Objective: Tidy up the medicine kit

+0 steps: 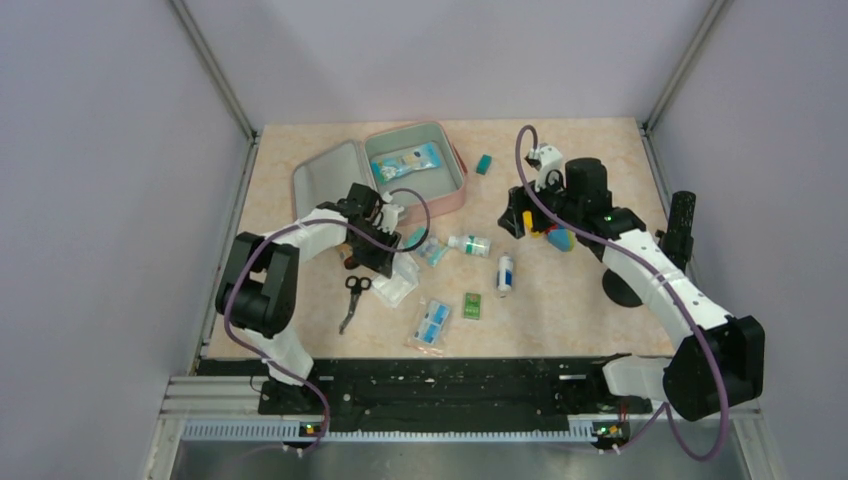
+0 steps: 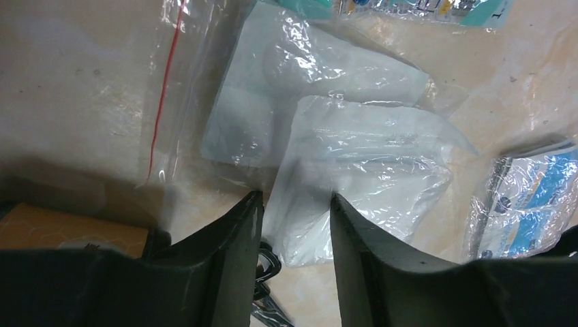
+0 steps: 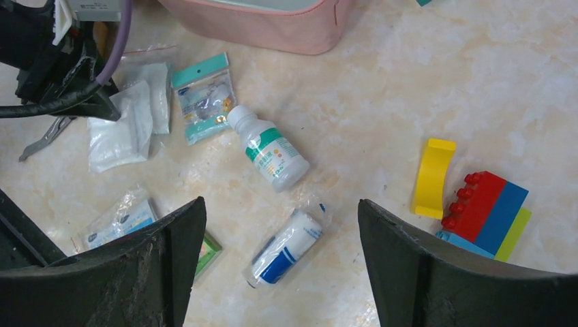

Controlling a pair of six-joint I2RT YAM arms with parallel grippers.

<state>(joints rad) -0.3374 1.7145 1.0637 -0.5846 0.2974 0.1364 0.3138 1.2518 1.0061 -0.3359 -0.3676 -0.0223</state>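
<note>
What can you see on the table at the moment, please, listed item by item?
medicine kit: 1, pink, open, far centre-left.
packet: 1, blue-white, inside the kit.
small block: 1, teal, right of the kit.
bottle: 1, white with green label, centre.
wrapped roll: 1, white-blue, near the bottle.
hanging packet: 1, teal, left of the bottle.
dressing bag: clear with white contents, count unclear, under the left gripper.
sachet bag: 1, clear with blue-white, near edge.
small box: 1, green, beside the sachet bag.
scissors: 1, black-handled, left.
toy blocks: several, yellow, red, blue, lime, right.
left gripper: black, jaws apart over the dressing bag.
right gripper: black, open, empty.
</note>
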